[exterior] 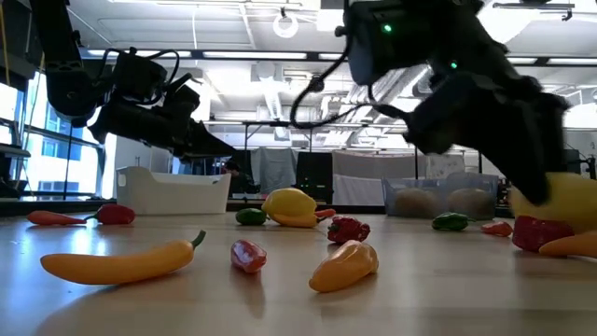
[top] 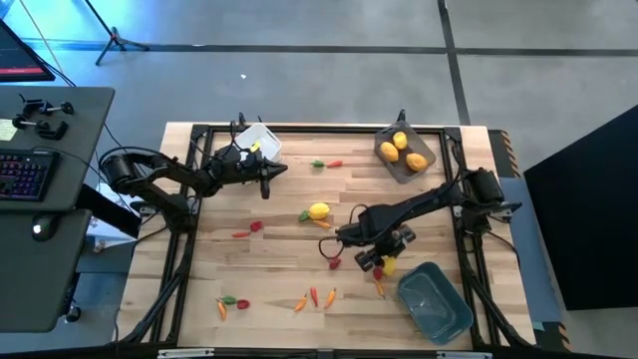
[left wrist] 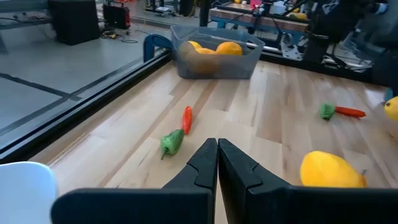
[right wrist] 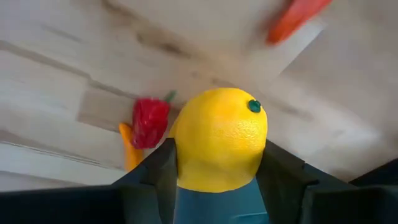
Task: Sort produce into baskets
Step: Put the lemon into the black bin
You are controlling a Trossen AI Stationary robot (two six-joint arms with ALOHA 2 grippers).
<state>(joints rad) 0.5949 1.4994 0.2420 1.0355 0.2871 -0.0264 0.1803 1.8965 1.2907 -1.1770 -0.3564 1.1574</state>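
My right gripper [top: 383,259] is shut on a yellow lemon [right wrist: 221,140] at the table's near right, just left of the blue-teal basket [top: 436,301]. It also shows in the low view [exterior: 569,201]. My left gripper [top: 269,176] is shut and empty above the table, beside the white basket [top: 257,140] at the far left. The translucent grey basket [top: 404,152] at the far right holds several yellow and orange fruits. Another yellow lemon [top: 318,210] lies mid-table, resting on its side. My right gripper pinches the lemon's two opposite sides [right wrist: 180,155] between its two fingers [right wrist: 280,168]. The fingers come from above, pointing down. The lemon's end with the green dot [right wrist: 254,106] faces up toward the wrist camera. The lemon appears lifted clear of the wood.
A red pepper [right wrist: 149,121] and an orange piece [right wrist: 127,149] lie under my right gripper. Small peppers and carrots lie scattered: near the far edge [top: 327,164], mid-left [top: 249,229], and along the near edge [top: 314,297], [top: 231,303]. A desk with a keyboard [top: 25,175] stands left of the table.
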